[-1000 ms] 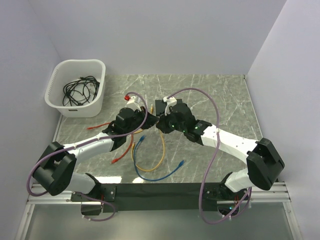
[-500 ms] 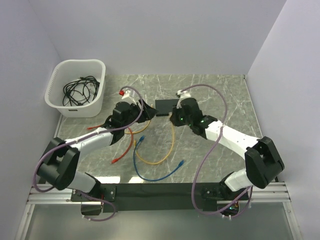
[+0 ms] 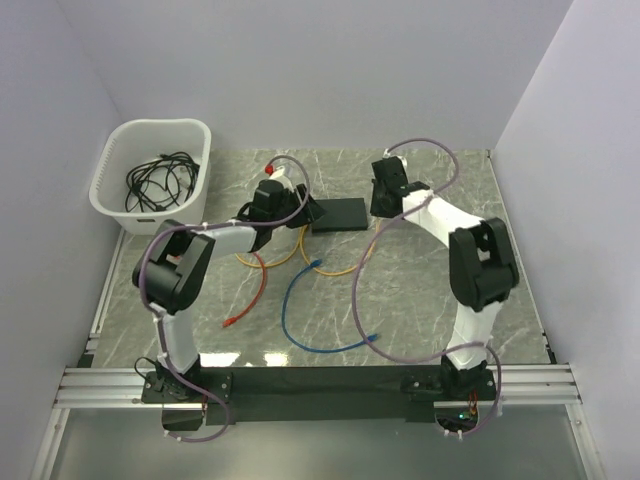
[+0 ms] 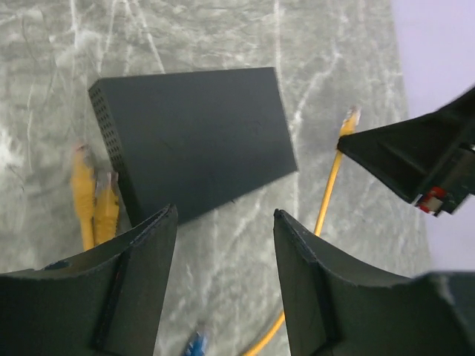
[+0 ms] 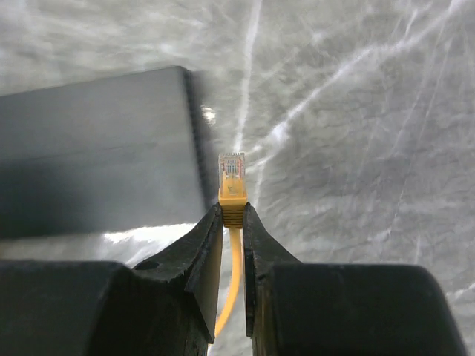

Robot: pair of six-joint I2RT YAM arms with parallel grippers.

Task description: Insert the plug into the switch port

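Right wrist view: right gripper clamps the clear-tipped yellow cable plug just beside the flat matte-black switch box on the grey marble table. Left gripper hovers, parted, near its other end. Approach step: the plug likely needs aligning with a socket next.

Matte black switch, its side dotted with holes, on grey marble table veined white. Yellow plug, clear tip; yellow cable, blue cable, red cable. White basket, black cords
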